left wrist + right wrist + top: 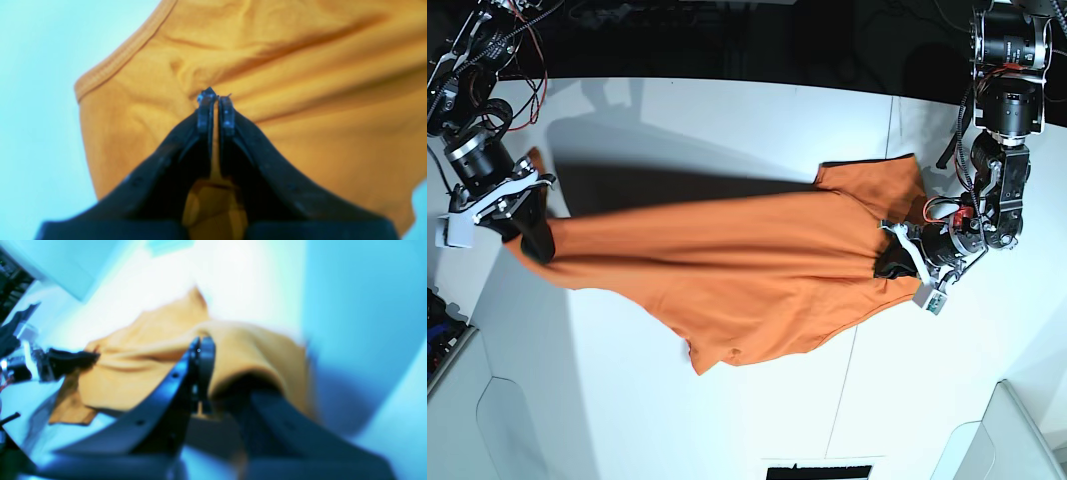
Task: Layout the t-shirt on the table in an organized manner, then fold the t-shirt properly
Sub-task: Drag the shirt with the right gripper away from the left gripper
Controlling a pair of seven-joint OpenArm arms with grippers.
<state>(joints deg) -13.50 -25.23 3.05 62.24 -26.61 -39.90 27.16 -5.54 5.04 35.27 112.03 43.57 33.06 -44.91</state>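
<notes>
I see the t-shirt (727, 270) stretched in a long orange band across the table (727, 110), pulled taut between both arms, with a loose flap sagging toward the table's near edge. My left gripper (216, 96) has its jaws pressed nearly together on a fold of cloth beside the ribbed hem. My right gripper (200, 343) (badly blurred in its wrist view) is likewise clamped on the shirt's opposite end.

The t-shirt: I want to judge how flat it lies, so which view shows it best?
The base view: the whole t-shirt shows, stretched between the left gripper and the right gripper. The left wrist view shows only wrinkled cloth and a hem up close; the right wrist view is blurred and partial.
</notes>
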